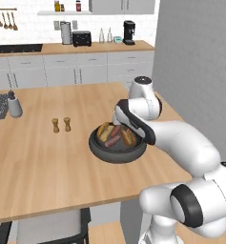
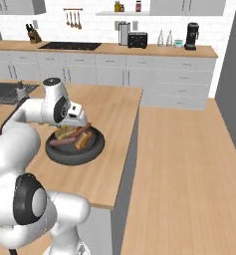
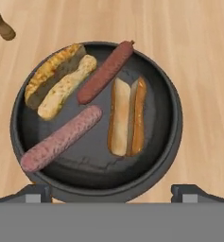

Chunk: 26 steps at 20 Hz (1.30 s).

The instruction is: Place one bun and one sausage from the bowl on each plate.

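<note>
Bowl [image 3: 172, 127] near the counter [image 1: 47, 167] edge, jaws spread above.

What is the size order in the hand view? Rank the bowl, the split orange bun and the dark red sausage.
1. bowl, by far the largest.
2. split orange bun.
3. dark red sausage, similar in length to the bun but much slimmer.

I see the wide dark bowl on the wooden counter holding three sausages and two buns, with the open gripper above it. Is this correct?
Not quite: the wide dark grey-black bowl holds two sausages, a dark red one and a pinkish one, not three. The hand view shows it. The two buns, wooden counter and open gripper above are right.
</note>
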{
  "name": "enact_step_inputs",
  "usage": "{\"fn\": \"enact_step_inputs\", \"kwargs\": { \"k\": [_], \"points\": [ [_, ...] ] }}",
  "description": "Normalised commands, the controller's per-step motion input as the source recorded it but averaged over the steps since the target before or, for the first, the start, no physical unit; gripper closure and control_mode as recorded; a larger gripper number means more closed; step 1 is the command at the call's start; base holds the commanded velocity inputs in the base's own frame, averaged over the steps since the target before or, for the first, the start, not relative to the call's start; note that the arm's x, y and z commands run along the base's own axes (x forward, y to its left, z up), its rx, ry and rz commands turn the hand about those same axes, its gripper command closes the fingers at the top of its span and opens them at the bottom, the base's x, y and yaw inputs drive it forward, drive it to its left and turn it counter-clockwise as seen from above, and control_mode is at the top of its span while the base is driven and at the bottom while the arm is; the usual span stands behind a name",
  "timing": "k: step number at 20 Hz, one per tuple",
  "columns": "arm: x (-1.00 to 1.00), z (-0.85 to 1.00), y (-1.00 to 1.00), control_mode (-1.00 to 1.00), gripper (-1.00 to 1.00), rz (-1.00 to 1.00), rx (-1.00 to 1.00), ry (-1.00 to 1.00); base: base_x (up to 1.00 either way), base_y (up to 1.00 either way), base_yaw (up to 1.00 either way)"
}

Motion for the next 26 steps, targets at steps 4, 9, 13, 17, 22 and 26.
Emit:
{"fn": "enact_step_inputs", "kwargs": {
  "k": [4,9,13,17,22,26],
  "points": [
    [0.37,-0.59,0.01,-1.0,-1.0,-0.09,-0.06,-0.04,0.0,0.0,0.0],
    [0.38,-0.28,0.0,-1.0,-1.0,-0.07,-0.03,-0.04,0.0,0.0,0.0],
    [0.31,-0.31,-0.06,-1.0,-1.0,-0.07,-0.01,0.0,0.0,0.0,0.0],
    [0.24,-0.33,-0.21,-1.0,-1.0,-0.03,0.0,0.0,0.0,0.0,0.0],
    [0.34,-0.31,-0.13,-1.0,-1.0,0.0,0.0,0.05,0.0,0.0,0.0],
    [0.37,-0.29,0.0,-1.0,-1.0,0.0,0.0,0.09,0.0,0.0,0.0]
  ]
}}
